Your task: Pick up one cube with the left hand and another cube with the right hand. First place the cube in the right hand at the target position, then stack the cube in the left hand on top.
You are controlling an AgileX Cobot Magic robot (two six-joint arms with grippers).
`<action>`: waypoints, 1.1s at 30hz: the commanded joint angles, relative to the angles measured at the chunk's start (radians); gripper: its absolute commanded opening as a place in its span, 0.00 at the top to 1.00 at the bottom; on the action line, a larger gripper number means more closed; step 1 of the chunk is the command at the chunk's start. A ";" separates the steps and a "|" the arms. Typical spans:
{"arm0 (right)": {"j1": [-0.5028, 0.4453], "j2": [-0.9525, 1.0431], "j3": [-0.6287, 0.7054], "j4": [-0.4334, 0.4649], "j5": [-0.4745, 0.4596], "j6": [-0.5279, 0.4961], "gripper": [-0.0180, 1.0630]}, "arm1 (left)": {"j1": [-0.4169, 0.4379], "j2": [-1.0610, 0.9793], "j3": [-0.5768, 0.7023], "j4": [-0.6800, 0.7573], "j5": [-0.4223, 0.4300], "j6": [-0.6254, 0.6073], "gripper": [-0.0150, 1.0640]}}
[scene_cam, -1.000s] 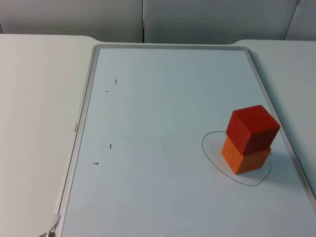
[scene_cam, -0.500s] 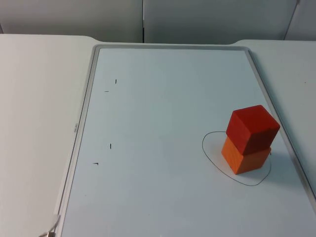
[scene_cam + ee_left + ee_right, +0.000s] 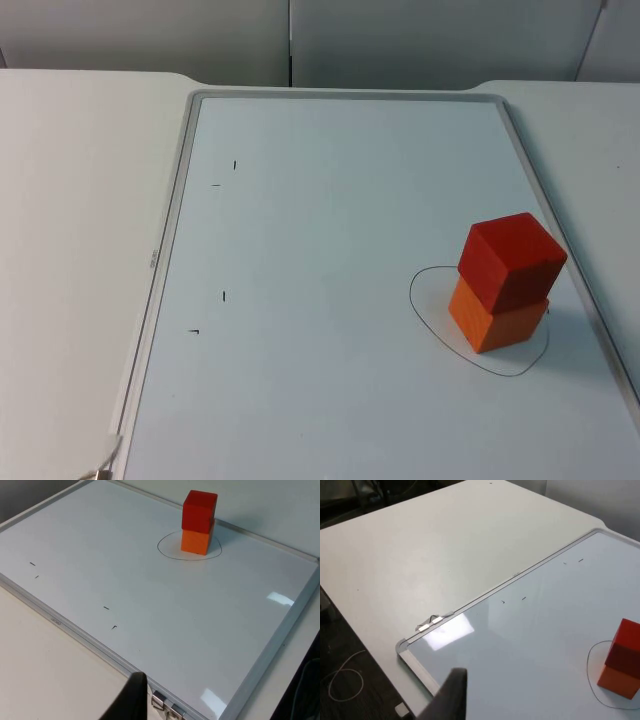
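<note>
Where the hand-drawn black loop (image 3: 478, 322) marks the whiteboard (image 3: 330, 250), stands a two-cube stack: orange cube (image 3: 494, 318) at the bottom, inside the loop, red cube (image 3: 512, 260) seated on top of it and turned a little askew, its corner overhanging slightly. Sits toward the board's right edge in the top view, close to the silver frame (image 3: 170, 250) on that side but not touching it. Elsewhere on the board, only a few short black pen ticks (image 3: 224, 296), well apart from the stack. Lies flat on the white surface (image 3: 70, 200), with the grey partition wall (image 3: 300, 40) behind.

Left pincer (image 3: 131, 697): seen as one dark fingertip over the near rim of the board, by the metal clips (image 3: 165, 706), far from the cubes, grasping nothing visible; cannot tell whether spread or clenched. Right pincer (image 3: 451, 692): likewise a single dark fingertip above the board's corner region, well apart from the stack, nothing seen in its grip; spread or clenched, cannot tell.
</note>
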 commanded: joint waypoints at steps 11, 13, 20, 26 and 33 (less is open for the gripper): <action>-0.004 -0.005 0.004 -0.017 0.037 0.002 0.01 | -0.007 -0.004 0.004 -0.002 -0.012 -0.001 0.01; -0.004 -0.005 0.004 -0.027 0.042 0.013 0.01 | -0.007 -0.004 0.004 -0.002 -0.012 -0.001 0.01; -0.004 -0.079 0.004 -0.163 0.032 0.160 0.01 | -0.007 -0.004 0.004 -0.002 -0.012 -0.001 0.01; 0.001 -0.120 0.025 -0.305 0.121 0.269 0.01 | -0.007 -0.004 0.004 0.000 -0.012 -0.009 0.01; -0.002 -0.120 0.027 -0.326 0.110 0.315 0.01 | -0.007 -0.004 0.004 0.013 -0.012 -0.020 0.01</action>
